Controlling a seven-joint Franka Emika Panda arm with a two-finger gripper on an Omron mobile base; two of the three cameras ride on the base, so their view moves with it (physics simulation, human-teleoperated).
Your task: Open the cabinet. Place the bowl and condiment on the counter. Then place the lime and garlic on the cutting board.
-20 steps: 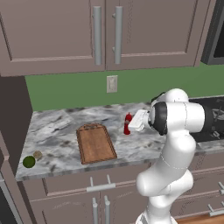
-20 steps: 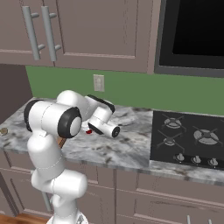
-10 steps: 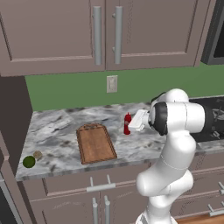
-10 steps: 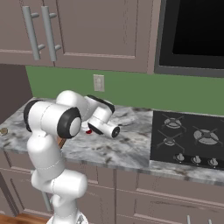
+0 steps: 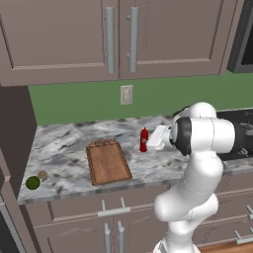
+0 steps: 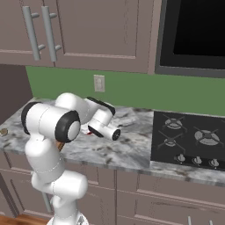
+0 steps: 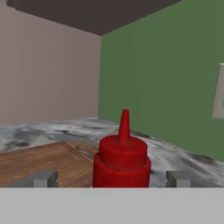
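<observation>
A green backsplash wall (image 5: 79,101) ran behind the work area, beyond the end effector. A pale outlet plate (image 5: 126,94) was mounted on it, above and slightly to the left of the end effector. Flat-panelled wall cabinets (image 5: 64,39) with paired vertical grey handles (image 5: 121,38) hung overhead. A black cooktop (image 6: 191,140) with four burners and a row of front knobs (image 6: 195,161) lay well to the right of the end effector. A dark microwave (image 6: 193,37) was fitted above that cooktop.
</observation>
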